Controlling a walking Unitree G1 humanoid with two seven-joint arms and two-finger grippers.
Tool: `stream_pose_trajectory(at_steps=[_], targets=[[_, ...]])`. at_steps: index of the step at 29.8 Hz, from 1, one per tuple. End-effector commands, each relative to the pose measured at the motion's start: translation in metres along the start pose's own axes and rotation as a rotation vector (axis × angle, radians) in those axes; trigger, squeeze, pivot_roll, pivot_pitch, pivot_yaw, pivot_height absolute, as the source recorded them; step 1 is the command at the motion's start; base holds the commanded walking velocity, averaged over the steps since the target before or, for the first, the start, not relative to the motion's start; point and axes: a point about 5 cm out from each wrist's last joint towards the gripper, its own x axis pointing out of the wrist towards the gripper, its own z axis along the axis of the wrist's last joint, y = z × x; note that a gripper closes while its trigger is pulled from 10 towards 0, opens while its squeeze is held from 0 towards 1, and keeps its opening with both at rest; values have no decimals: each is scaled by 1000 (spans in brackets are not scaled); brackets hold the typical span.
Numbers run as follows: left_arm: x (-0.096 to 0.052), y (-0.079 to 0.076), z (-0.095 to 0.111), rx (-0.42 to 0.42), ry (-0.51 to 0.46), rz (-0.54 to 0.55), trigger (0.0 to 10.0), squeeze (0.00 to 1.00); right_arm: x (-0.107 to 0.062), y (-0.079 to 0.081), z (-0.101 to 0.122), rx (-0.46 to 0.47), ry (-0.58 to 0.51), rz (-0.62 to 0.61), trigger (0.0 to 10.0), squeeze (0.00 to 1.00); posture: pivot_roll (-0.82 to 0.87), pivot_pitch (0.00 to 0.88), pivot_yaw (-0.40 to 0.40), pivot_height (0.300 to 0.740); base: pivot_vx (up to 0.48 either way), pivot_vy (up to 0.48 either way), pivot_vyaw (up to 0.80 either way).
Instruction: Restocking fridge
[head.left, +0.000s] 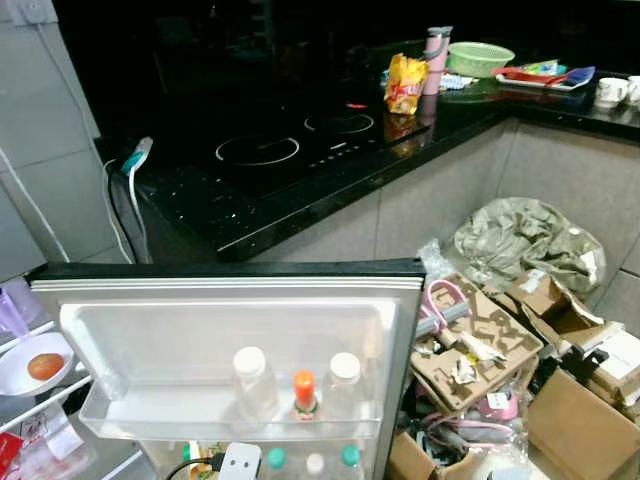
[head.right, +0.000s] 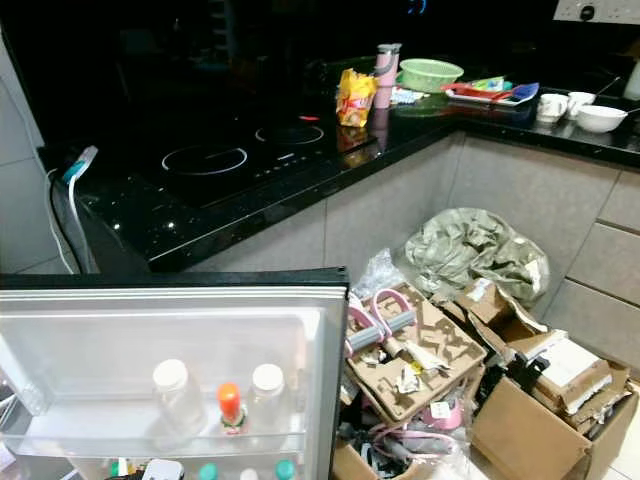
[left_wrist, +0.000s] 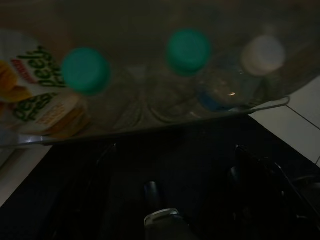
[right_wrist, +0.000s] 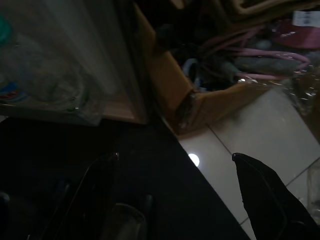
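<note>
Head views bright and fairly sharp; wrist views dim and soft.

Light falls from above onto the open fridge door (head.left: 230, 340), which glares pale and washed out, while the black counter (head.left: 300, 170) carries small specular glints. Beyond the left gripper (left_wrist: 172, 150), the green caps (left_wrist: 188, 51) are blurred. Past the right gripper (right_wrist: 175, 157), the floor tile (right_wrist: 250, 135) shows one bright spot.

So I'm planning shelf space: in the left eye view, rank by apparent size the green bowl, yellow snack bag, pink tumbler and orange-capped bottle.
1. Green bowl
2. Yellow snack bag
3. Pink tumbler, close to the bag, so unsure
4. Orange-capped bottle, though it stands nearer the camera
</note>
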Motion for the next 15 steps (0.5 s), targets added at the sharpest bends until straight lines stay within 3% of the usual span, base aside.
stream_pose_trajectory(at_steps=[1,15], targets=[[-3,6,-5,35,19,6,10000,0,0,2,0,16,-7,5,10000,0,-68,80,20,740,0,0,0],[-3,11,-2,46,28,17,10000,0,0,-8,8,55,-14,18,10000,0,-68,84,25,740,0,0,0]])
